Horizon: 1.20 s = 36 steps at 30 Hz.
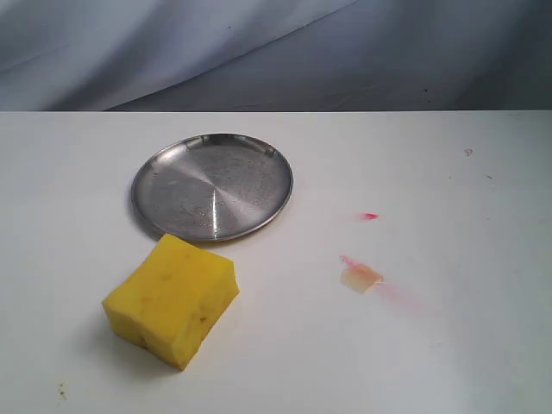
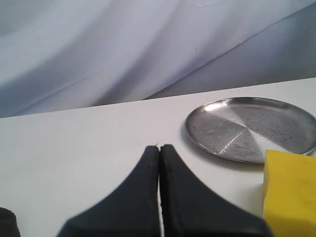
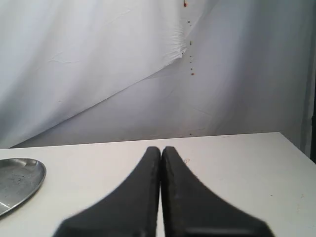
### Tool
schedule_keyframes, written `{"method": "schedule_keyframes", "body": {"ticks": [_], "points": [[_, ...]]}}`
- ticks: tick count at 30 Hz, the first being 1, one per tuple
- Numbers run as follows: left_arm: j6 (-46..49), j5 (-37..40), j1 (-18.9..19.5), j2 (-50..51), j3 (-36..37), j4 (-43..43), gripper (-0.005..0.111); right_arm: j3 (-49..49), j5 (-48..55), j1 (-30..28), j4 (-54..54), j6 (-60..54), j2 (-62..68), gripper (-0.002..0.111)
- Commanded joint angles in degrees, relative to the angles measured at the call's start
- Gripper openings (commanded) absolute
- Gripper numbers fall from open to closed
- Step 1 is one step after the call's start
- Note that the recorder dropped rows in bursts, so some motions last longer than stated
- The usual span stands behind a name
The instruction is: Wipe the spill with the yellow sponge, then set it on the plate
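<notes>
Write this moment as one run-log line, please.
yellow sponge: on table, ungripped | spill: unwiped | plate: without sponge | left gripper: shut, empty | right gripper: shut, empty

Your white counter (image 1: pixel 466 345) carries:
- one silver plate (image 1: pixel 212 186), upper left of centre, nothing on it;
- one yellow sponge (image 1: pixel 172 300), lower left, its top corner meeting the plate's lower rim;
- one tan spill (image 1: pixel 360 277) with a pink streak, right of centre;
- one red speck (image 1: pixel 370 216) just above the spill.
</notes>
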Motion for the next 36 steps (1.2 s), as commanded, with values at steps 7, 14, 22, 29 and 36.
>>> {"method": "schedule_keyframes", "body": {"ticks": [7,14,22,29,36], "points": [[-0.2,-0.4,0.0,-0.2,0.0,0.0,0.0,0.2,-1.2,0.1,0.0,0.1,-0.3,0.0],[-0.2,-0.4,0.0,-0.2,0.0,0.0,0.0,0.2,-17.9,0.1,7.7,3.8,-0.3,0.0],[-0.2,-0.4,0.0,-0.2,0.0,0.0,0.0,-9.2,-19.2,0.1,-5.2,26.9,9.5,0.0],[-0.2,-0.4,0.0,-0.2,0.0,0.0,0.0,-34.9,-50.0,1.7,-80.2,88.3,48.9,0.0],[-0.2,-0.4,0.0,-0.2,0.0,0.0,0.0,-46.6,-32.2,19.0,-97.8,107.6,66.2,0.0]]}}
